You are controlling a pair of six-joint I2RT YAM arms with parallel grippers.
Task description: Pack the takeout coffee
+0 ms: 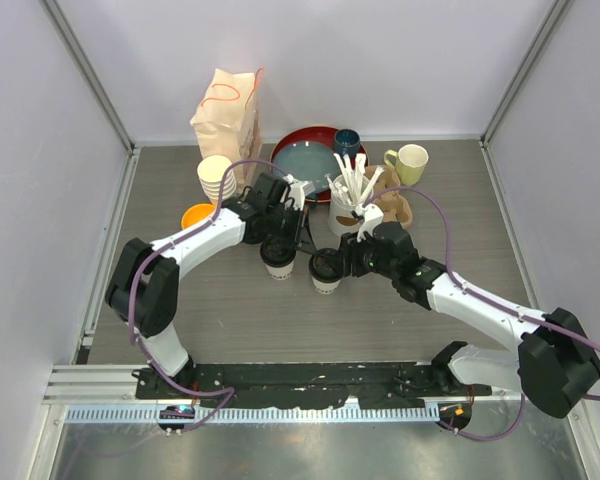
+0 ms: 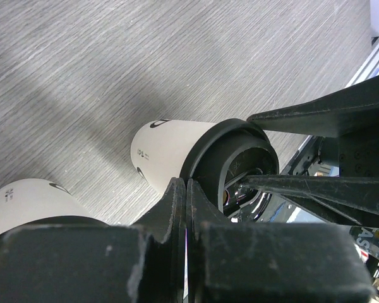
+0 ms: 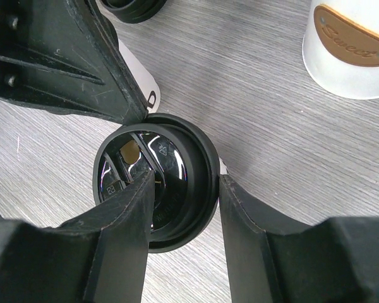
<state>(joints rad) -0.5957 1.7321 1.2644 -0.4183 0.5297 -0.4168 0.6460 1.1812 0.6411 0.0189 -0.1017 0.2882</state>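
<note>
Two cream-white paper cups with black lids stand mid-table: the left cup (image 1: 278,260) and the right cup (image 1: 326,272). My left gripper (image 1: 284,232) is shut and empty, its fingertips at the rim of the right cup's lid; the left cup's side shows in the left wrist view (image 2: 25,197). My right gripper (image 1: 344,262) is open and straddles the right cup's lid (image 3: 177,189). One finger (image 3: 123,214) lies over the lid's recess; the other (image 3: 252,221) is outside, against the rim. The same cup (image 2: 167,142) shows in the left wrist view.
A brown paper bag (image 1: 228,105), a stack of paper cups (image 1: 216,178) and an orange lid (image 1: 196,215) are at the back left. A red tray (image 1: 310,150), a teal mug (image 1: 347,142), a yellow-green mug (image 1: 410,162) and a white stirrer holder (image 3: 350,50) stand behind.
</note>
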